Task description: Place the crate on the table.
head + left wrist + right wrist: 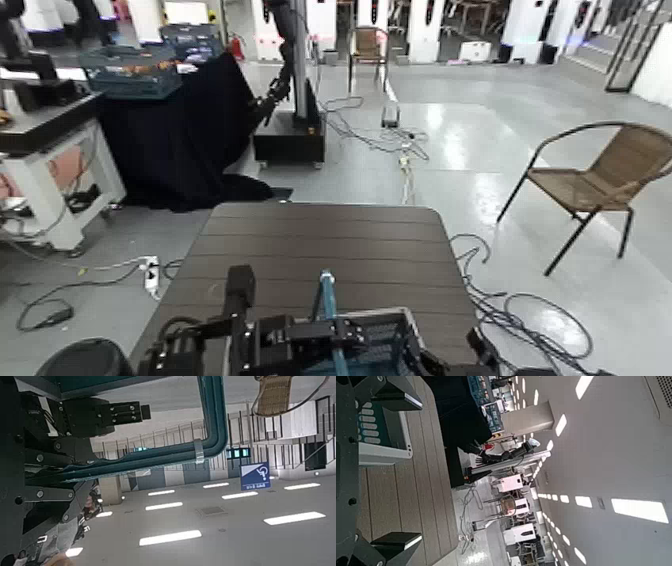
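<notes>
Crate (375, 335) cut off by bottom edge of head view, only far rim and blue handle (327, 305) showing. Left gripper (235, 325) partly out of frame; finger state unreadable. Right gripper (480, 358) barely visible, bottom right.

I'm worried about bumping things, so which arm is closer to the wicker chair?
Right. The right arm is at the crate's right edge, on the chair's side; the left arm is beyond the crate's left, farther away.

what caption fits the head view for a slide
Robot holds the crate by its blue handle at the near edge of the brown table, wicker chair on the right.
</notes>
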Motion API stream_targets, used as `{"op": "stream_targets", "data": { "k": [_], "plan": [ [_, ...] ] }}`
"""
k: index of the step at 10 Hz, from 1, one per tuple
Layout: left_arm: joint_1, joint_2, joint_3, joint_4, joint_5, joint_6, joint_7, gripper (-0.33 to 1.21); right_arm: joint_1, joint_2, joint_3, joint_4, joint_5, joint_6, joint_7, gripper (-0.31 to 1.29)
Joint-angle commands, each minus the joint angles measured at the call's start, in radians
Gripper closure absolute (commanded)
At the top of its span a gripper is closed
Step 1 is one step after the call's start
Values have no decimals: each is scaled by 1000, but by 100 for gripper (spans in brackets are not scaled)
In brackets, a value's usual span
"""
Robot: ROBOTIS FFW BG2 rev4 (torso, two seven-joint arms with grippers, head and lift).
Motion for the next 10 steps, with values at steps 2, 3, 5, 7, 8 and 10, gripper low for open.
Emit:
{"op": "stream_targets", "data": {
  "k": [2,3,5,7,8,10],
  "plan": [
    [0,-1,2,2,0,0,-2,115,0,0,0,0,0,0,0,15],
    [0,-1,2,2,0,0,-2,115,0,0,0,0,0,0,0,15],
    [-3,-3,-3,8,0,-3,-2,115,0,2,0,0,0,0,0,15],
    [-34,1,-26,43,-2,-18,-2,115,0,2,2,2,0,0,0,15],
    [-55,-1,-34,68,-11,-26,-2,115,-2,0,3,2,0,0,0,15],
    [-115,-4,-48,137,-109,-54,-82,115,-2,2,3,3,-2,0,0,15]
  ]
}}
